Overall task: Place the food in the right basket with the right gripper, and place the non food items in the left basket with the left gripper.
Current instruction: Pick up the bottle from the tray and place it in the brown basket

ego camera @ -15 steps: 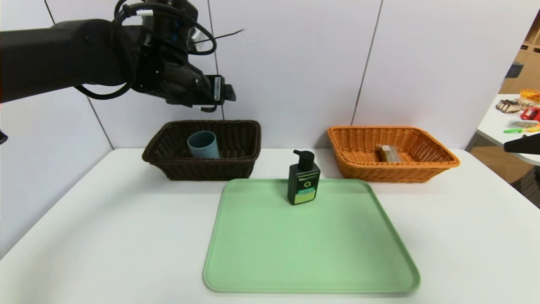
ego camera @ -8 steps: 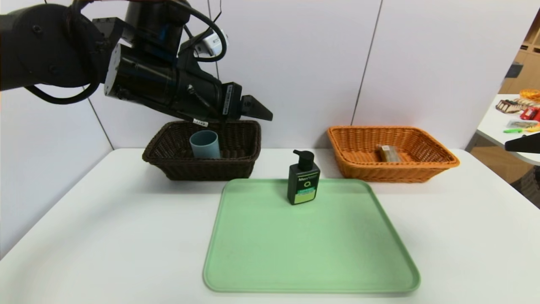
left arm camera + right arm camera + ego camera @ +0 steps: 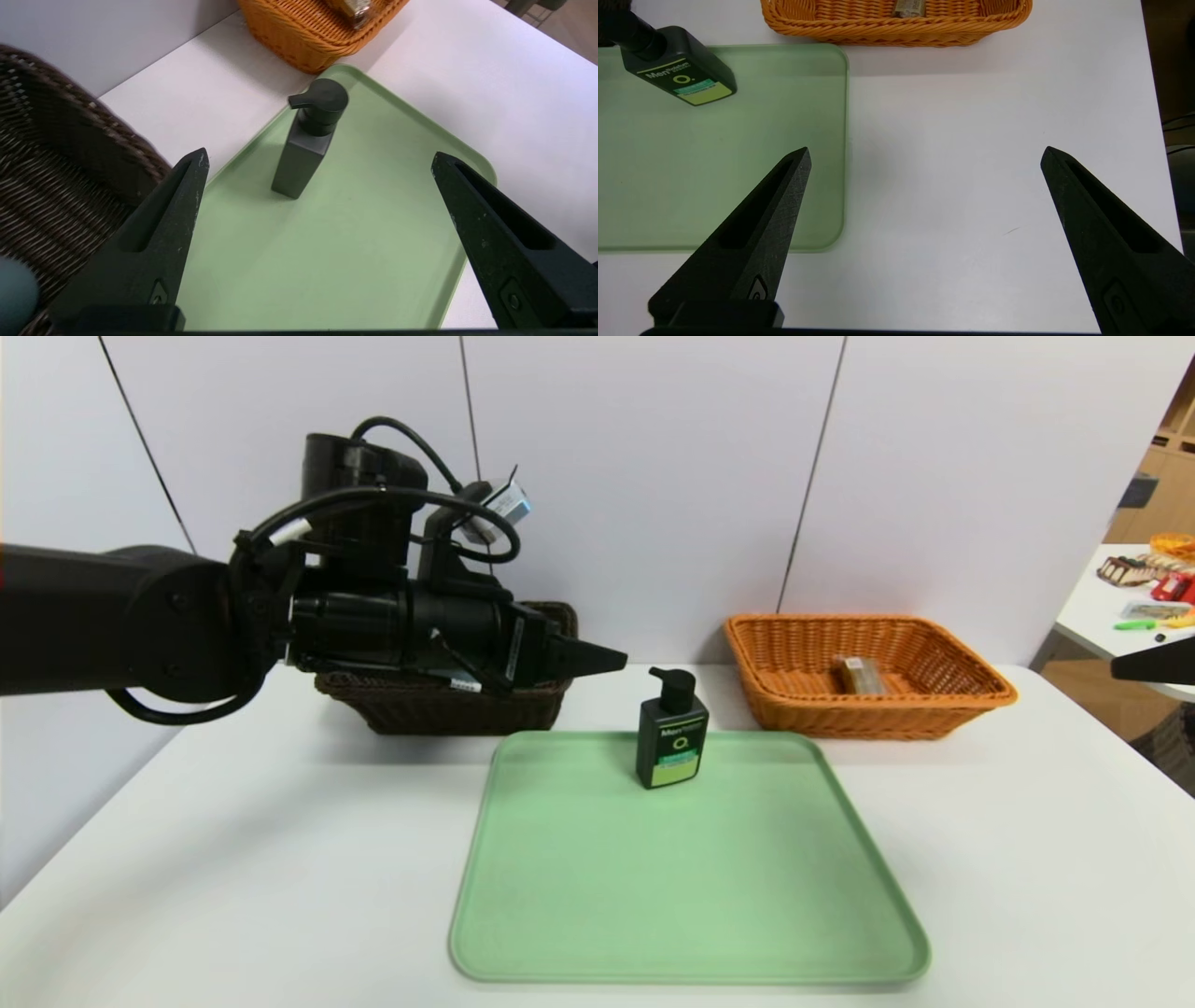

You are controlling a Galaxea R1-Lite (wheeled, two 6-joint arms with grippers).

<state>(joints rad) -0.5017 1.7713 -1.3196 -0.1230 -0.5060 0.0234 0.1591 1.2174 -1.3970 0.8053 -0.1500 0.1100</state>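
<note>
Lying in the left basket (image 3: 467,714): the cup (image 3: 16,294), beside the bottle's likely destination.
Left gripper (image 3: 319,153): stood in front of the left basket, jaws wide apart, grasping nothing.
Pump bottle (image 3: 672,747): stood upright at the far part of the green tray (image 3: 691,896), to the right of the left gripper and lower; its long axis ran vertically, and its spout pointed leftward.
Nearer arm: the left; the coming move appeared to call for a rightward, downward reach, jaws astride the body.
Right basket (image 3: 868,714): contained the snack bar (image 3: 861,676).
Right gripper (image 3: 927,148): was parked at the far right, wide open and empty.
</note>
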